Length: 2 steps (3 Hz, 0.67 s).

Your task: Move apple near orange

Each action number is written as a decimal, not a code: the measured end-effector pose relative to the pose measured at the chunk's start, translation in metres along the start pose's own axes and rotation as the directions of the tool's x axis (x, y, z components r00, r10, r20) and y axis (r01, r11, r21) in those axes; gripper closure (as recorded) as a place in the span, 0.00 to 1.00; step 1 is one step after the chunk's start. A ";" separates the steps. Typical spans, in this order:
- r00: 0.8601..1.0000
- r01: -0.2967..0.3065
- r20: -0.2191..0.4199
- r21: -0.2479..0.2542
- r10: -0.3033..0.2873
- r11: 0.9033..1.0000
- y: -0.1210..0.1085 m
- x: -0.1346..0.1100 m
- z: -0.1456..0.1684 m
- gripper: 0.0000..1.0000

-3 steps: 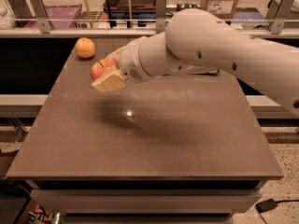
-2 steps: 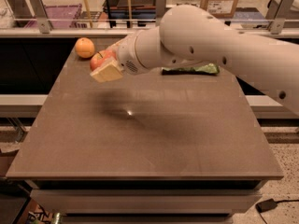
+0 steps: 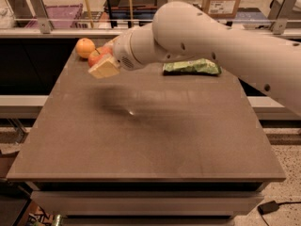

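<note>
The gripper (image 3: 103,58) holds the apple (image 3: 95,56) in its fingers (image 3: 104,69), just beside the orange (image 3: 85,47) by the far left corner of the bench (image 3: 141,145); the green bag (image 3: 192,67) lies well apart

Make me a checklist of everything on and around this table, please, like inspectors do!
Surface: flat brown tabletop, bright glint near its middle.
Job's things: round red apple at the back left, close beside the small orange citrus fruit.
Clutter: crumpled green bag at the back.
Grippers: gripper shut on the apple.
Cables: black cable on the floor, lower right.
Surroundings: purple crate and cardboard box behind.
</note>
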<state>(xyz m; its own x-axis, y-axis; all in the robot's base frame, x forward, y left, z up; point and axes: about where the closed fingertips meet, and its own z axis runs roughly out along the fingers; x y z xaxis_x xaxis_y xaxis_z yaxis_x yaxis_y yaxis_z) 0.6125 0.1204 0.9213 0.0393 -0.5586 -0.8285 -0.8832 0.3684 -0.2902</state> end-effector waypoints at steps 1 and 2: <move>1.000 0.025 -0.013 0.035 -0.025 0.999 -0.022 -0.007 0.019 1.00; 0.999 0.040 -0.018 0.048 -0.039 0.998 -0.039 -0.014 0.039 1.00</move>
<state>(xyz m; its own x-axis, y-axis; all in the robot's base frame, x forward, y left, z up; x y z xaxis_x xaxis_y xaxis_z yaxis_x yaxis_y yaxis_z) 0.6647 0.1433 0.9256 0.0654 -0.5855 -0.8080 -0.8576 0.3810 -0.3455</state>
